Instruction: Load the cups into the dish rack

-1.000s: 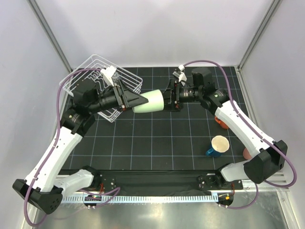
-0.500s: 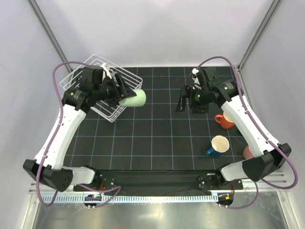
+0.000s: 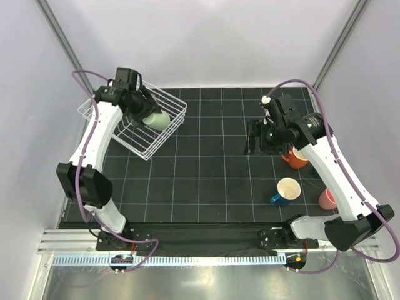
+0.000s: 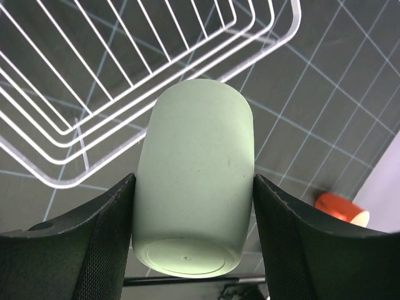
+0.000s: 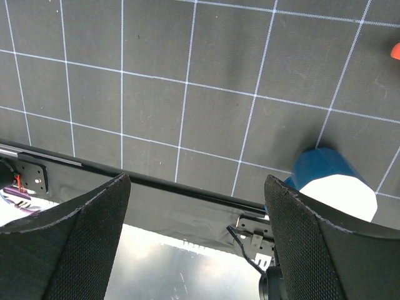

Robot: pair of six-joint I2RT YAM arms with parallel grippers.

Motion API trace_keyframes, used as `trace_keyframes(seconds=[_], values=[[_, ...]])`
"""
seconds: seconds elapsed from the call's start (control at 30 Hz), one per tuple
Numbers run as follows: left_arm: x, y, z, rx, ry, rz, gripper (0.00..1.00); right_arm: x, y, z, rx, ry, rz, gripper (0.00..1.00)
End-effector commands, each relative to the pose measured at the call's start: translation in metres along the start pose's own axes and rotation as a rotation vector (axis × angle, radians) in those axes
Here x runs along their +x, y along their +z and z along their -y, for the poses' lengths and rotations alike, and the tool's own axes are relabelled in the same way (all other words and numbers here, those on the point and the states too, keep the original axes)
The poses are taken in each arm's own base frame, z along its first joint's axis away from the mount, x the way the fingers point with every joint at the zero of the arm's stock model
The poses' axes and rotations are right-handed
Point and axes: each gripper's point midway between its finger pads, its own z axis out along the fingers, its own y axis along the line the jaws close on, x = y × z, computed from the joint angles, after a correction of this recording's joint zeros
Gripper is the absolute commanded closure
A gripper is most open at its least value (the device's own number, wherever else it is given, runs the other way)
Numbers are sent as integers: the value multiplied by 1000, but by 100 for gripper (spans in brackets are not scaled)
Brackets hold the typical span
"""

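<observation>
Since a second ago the pale green cup (image 4: pixel 194 162) has passed from a two-arm hold at mid-table to the left gripper (image 3: pixel 147 116) alone, and the left arm has swung it back to the dish rack (image 3: pixel 94 115) at the far left of the mat (image 3: pixel 206 181). The left gripper is clamped on the cup's sides, one finger (image 4: pixel 94 231) on each flank, with the cup lying sideways and its base toward the wrist. From above the cup sits over the right-hand part of the rack; the left wrist view shows its mouth end overlapping the near rim wires. Whether it touches any wire cannot be told. Over the same second the right gripper (image 3: pixel 253 139) has let go, spread its jaws wide and drawn back to the right; it now hangs empty over bare mat, near the orange cup (image 3: pixel 294 157). The dark blue mug (image 3: pixel 286 189) and the pink cup (image 3: pixel 327 199) stand on the right side of the mat, well apart from the rack, not yet loaded. In my judgement the handover is complete and the first cup is at the point of release, with four cups left. No brand, label or writing is legible anywhere; the green cup's wall and base are plain.
</observation>
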Motion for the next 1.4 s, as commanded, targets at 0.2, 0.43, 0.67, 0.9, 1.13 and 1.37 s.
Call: trace_keyframes(seconds=[0.2, 0.43, 0.67, 0.9, 1.13, 1.37], values=[[-48, 37, 16, -67, -19, 88, 100, 1, -2, 3, 3, -19, 22, 12], [-72, 87, 5, -227, -27, 106, 100, 12, 2, 5, -1, -7, 2, 12], [-75, 119, 2, -250, -34, 93, 100, 18, 2, 7, 1, 4, 1, 12], [-78, 142, 4, -230, -36, 104, 100, 19, -2, 3, -21, 21, 8, 12], [-66, 167, 2, -227, -48, 47, 100, 20, -8, 5, -20, 29, 27, 12], [-68, 176, 3, -215, -39, 51, 96, 22, -13, 3, -35, 48, 37, 12]])
